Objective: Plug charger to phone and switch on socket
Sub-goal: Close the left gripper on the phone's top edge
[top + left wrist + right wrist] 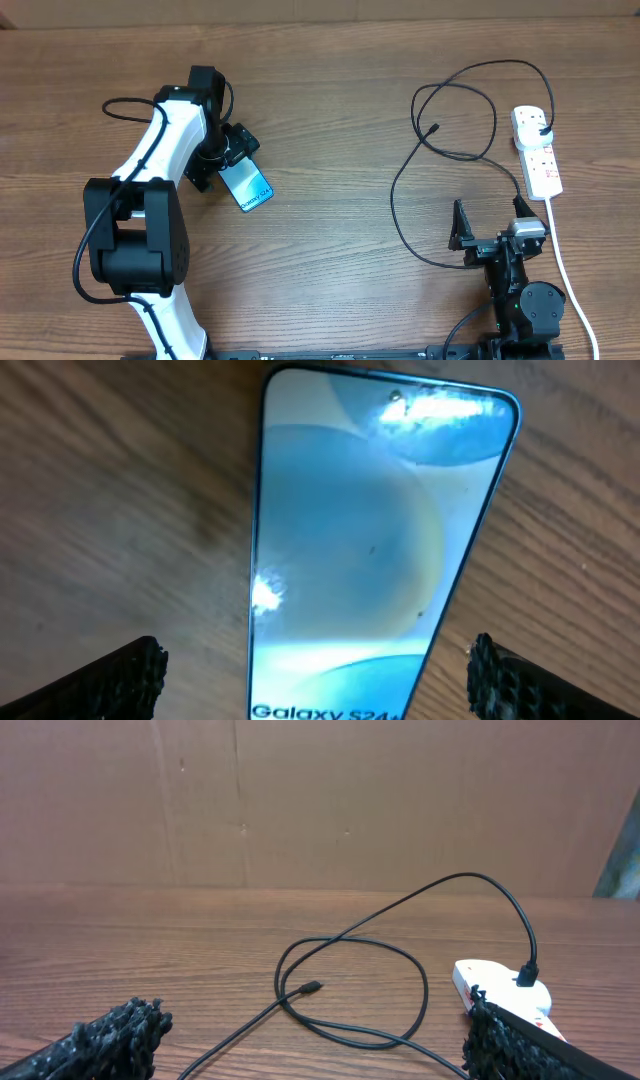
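Two arms up, both empty-handed. My left gripper [315, 660] is spread wide over the phone [247, 186]. The pads [120, 680] sit either side of its "Galaxy" end, clear of both edges, with no contact that I can see. Phone lies flat on the table [330, 280], screen up, at 9 o'clock from centre on overhead, skewed.

My right gripper [310, 1025] is also wide open, held up at 4 o'clock near its base.

The charger [470, 875] has its plug head [543, 128] already seated in the far outlet of the socket [540, 165], out at 3 o'clock. The cable loops back toward 1 o'clock. The tip [435, 128] lies loose on the table at 2 o'clock, roughly 11 o'clock from the right gripper and well apart from the phone. The switches [537, 158] are too small to read as on or off.

My read: we're on step one, securing the phone. Nothing is mated at the phone end, and I'm treating the switch as not yet done.

- **Left:** close squarely on the long edges so the phone can't pivot.
- **Right:** reach out to 11 o'clock and pinch just behind the tip, leaving the connector proud and in line.
- **Gap:** one of the two has to travel to close it.
- **Port:** I can't see it from here, so I need to confirm which end before committing.
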Robot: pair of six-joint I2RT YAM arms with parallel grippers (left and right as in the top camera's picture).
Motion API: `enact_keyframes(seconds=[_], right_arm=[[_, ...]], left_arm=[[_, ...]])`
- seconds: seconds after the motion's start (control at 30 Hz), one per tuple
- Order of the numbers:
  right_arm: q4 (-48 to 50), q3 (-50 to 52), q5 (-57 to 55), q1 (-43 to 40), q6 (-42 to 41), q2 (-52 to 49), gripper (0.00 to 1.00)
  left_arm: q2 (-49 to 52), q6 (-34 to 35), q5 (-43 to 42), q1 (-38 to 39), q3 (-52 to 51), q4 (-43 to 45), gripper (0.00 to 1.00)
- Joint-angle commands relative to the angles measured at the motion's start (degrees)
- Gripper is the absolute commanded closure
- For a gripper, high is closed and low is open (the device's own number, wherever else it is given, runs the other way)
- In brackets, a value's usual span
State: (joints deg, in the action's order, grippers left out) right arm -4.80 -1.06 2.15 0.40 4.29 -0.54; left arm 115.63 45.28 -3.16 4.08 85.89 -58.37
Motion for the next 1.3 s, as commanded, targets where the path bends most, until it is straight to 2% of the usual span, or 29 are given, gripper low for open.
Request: enact_keyframes(seconds=[0.0,0.47,0.77,1.27], right_arm=[[0.2,0.6,0.1,-0.2,0.1,0.3,0.00],[0.2,0.6,0.1,-0.2,0.1,0.3,0.00],[0.2,0.6,0.1,-0.2,0.1,0.3,0.00],[0.2,0.6,0.1,-0.2,0.1,0.3,0.00]], left_arm=[[0.6,-4.2,-1.0,0.1,-1.0,2.0,0.00],[3.2,-5.0,-0.9,1.8,-1.1,3.6,0.01],[6.8,-5.1,0.9,2.2,-1.1,1.6,0.00],[6.9,-4.3,1.6,2.3,-1.2,4.7,0.00]])
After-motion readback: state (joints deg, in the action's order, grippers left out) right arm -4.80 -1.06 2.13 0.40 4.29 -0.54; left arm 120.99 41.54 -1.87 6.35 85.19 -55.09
